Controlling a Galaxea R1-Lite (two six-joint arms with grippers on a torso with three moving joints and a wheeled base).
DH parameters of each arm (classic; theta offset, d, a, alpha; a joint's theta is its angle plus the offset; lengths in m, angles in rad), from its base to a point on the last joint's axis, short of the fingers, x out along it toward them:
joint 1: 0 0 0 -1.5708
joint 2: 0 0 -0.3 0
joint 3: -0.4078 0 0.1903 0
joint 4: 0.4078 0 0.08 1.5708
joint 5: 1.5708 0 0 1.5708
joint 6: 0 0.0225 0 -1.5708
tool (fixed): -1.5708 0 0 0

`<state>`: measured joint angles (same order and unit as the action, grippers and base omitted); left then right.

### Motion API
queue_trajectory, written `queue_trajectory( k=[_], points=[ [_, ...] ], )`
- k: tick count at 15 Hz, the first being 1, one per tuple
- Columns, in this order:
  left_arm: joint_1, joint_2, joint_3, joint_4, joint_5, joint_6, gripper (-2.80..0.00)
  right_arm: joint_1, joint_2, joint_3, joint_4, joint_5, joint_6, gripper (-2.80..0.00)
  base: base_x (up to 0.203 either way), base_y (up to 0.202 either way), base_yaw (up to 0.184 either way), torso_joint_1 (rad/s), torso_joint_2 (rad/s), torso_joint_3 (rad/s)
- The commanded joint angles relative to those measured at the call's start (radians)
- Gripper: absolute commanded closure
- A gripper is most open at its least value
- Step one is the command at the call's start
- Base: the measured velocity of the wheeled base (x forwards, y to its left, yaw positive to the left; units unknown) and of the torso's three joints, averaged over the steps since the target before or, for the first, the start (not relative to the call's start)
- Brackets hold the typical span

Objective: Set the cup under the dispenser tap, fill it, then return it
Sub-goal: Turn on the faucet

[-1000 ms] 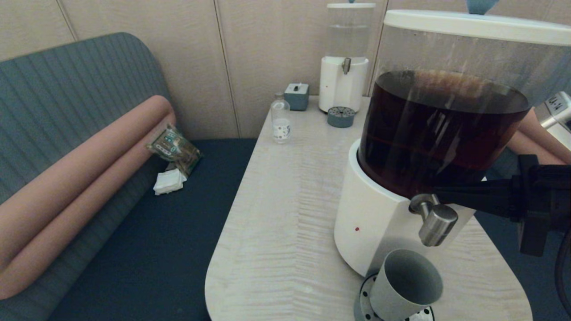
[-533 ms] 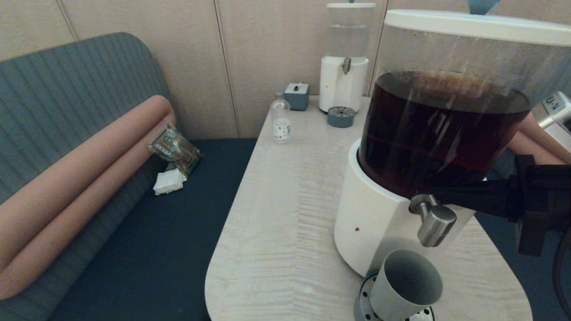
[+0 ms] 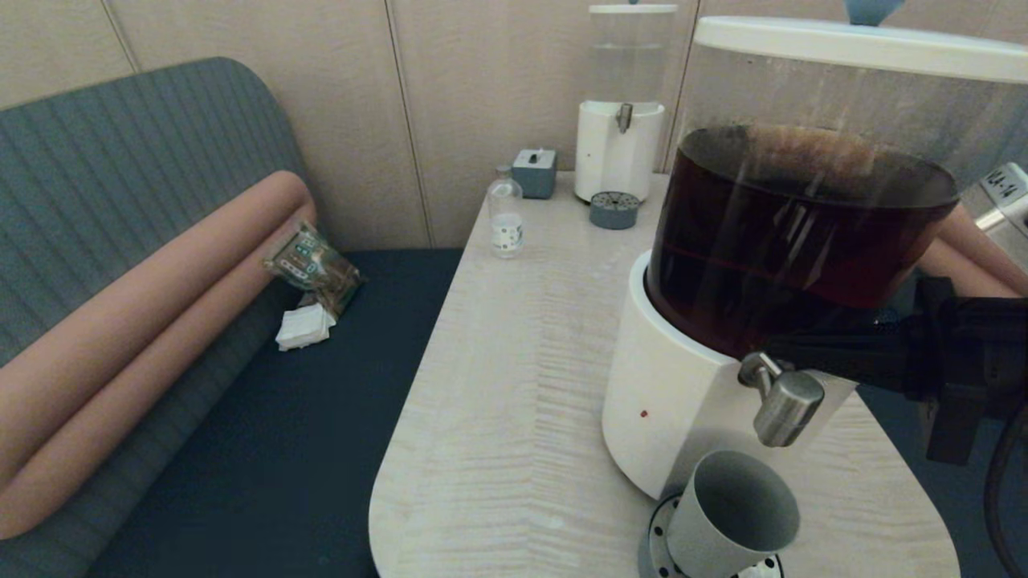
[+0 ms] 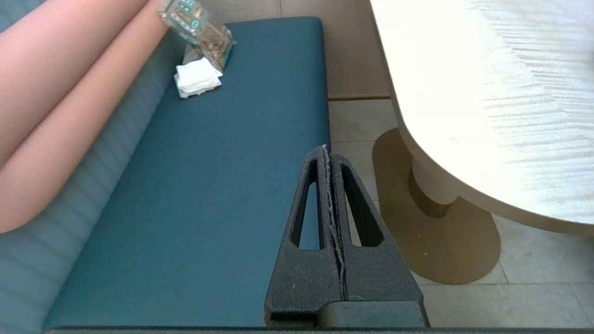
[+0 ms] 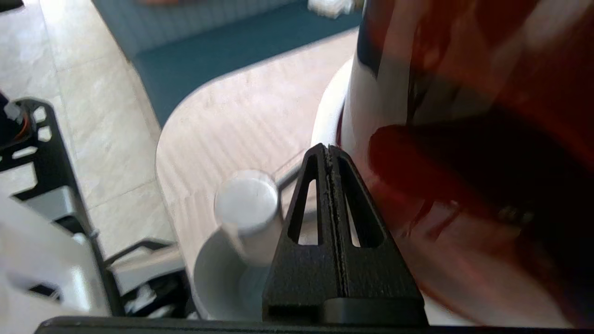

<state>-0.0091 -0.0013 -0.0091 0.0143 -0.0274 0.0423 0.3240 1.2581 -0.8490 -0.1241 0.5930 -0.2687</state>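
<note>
The grey cup [image 3: 727,514] stands on a perforated drip tray [image 3: 657,531] directly under the steel dispenser tap [image 3: 785,401] of the large dispenser [image 3: 683,385] holding dark brown liquid. No liquid shows inside the cup. My right gripper [image 3: 769,347] reaches in from the right, shut and empty, with its tip just behind and above the tap's knob. The right wrist view shows its tip [image 5: 328,149] against the dispenser wall, the knob [image 5: 246,199] and the cup [image 5: 218,273] beside it. My left gripper [image 4: 326,149] hangs shut over the bench, off the table.
At the table's far end stand a smaller clear-liquid dispenser [image 3: 618,152], a grey disc [image 3: 614,210], a grey box [image 3: 534,172] and a small clear bottle [image 3: 505,218]. A snack packet [image 3: 313,265] and a napkin [image 3: 305,327] lie on the bench to the left.
My right gripper has edged slightly left behind the tap, and the knob has stayed in place. The cup has stayed in place.
</note>
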Motion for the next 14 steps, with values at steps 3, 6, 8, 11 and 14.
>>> queue_trajectory(
  k=[3,6,8,11,14],
  points=[
    [0.0,0.001,0.0,0.001,0.0,0.001,0.0,0.0,-0.006,0.024,-0.033,0.016,0.0,0.0,0.0,0.0,0.0,0.0,0.0,0.0],
    [0.0,0.001,0.0,0.0,0.0,0.001,0.0,0.0,-0.013,0.025,-0.034,0.021,0.0,0.0,0.0,0.0,0.0,0.0,0.0,0.0],
    [0.0,0.001,0.0,0.001,0.0,0.001,0.0,0.006,-0.019,0.025,-0.033,0.021,0.0,0.0,0.0,0.0,0.0,0.0,0.0,0.0],
    [0.0,0.001,0.0,0.0,0.0,0.001,0.0,0.026,-0.032,0.025,-0.032,0.024,0.002,0.0,0.0,0.0,0.0,0.0,0.0,0.0],
    [0.0,0.001,0.0,0.0,0.0,0.001,0.0,0.027,-0.038,0.025,-0.032,0.031,0.002,0.0,0.0,0.0,0.0,0.0,0.0,0.0]
  ],
)
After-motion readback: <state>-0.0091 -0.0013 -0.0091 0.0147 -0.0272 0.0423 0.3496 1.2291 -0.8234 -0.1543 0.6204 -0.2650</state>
